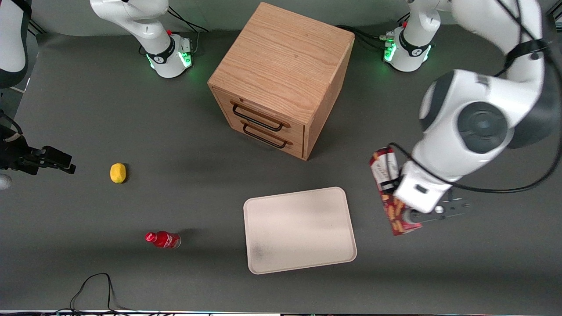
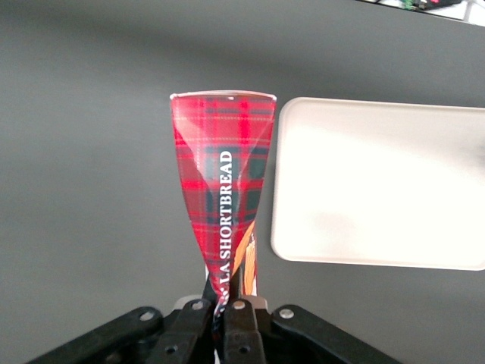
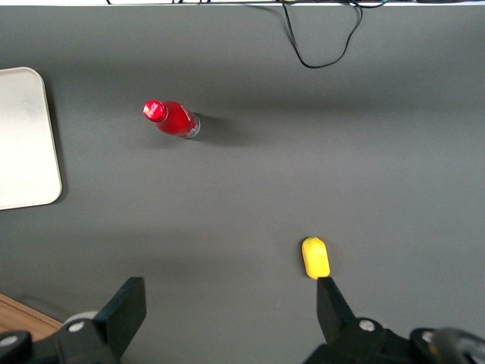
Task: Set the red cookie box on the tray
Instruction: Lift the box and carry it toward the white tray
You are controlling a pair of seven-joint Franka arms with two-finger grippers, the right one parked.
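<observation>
Wooden cabinet (image 1: 283,77) — red bottle (image 1: 163,239), perhaps lemon (image 1: 118,173)

Dark grey matte table surface (image 1: 131,109), evenly lit, soft shadows. Oak two-drawer cabinet (image 1: 281,74) stands on it, angled, black wire handles (image 1: 259,118) on the drawer fronts. Black cable (image 1: 94,285) loops at the table edge, nearer the front camera than the cabinet.
</observation>
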